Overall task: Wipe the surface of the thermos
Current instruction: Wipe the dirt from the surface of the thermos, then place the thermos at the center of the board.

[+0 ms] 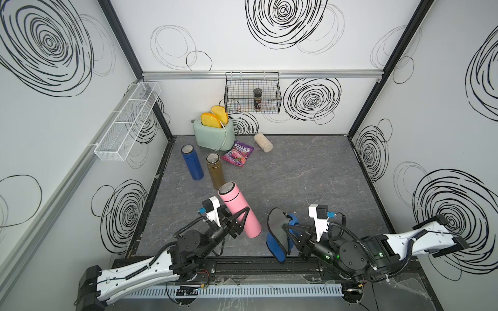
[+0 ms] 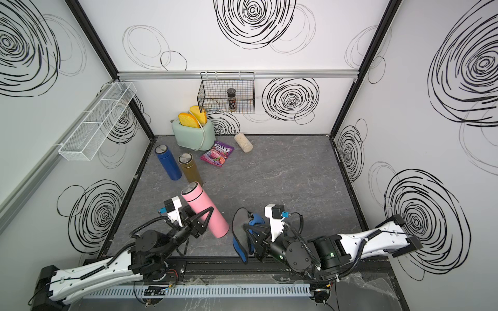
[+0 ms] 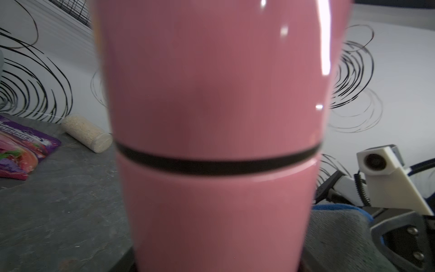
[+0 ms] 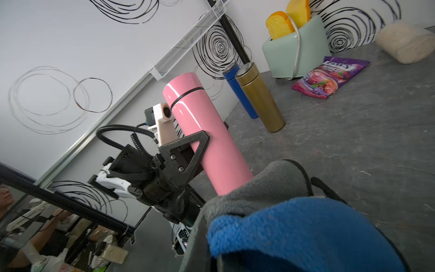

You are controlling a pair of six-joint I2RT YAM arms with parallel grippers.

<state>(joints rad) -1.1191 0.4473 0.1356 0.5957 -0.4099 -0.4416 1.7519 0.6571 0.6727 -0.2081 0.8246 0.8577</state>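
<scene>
Pink thermos (image 1: 231, 199), clamped and tilted, at 8 o'clock from the grey table's (image 1: 310, 175) middle.

The steel-topped cap leans toward 11 o'clock. The left gripper (image 1: 238, 215) is pressed tight on the mid-body, with one black finger across the front. The base is hidden in the right wrist view, so I cannot tell whether it rests on the table. At 3 o'clock of the base, just beside it, is a grey-and-blue cloth (image 1: 275, 222), pinched in the closed right gripper (image 1: 287, 229). In both top views a sliver of table shows between cloth and thermos. At 11 o'clock stand a gold thermos (image 1: 215, 172) and a blue thermos (image 1: 192, 164). Beyond them, toward 12, are a mint toaster (image 1: 214, 136), a purple candy bag (image 1: 237, 154) and a grain jar (image 1: 263, 142) on its side.
</scene>
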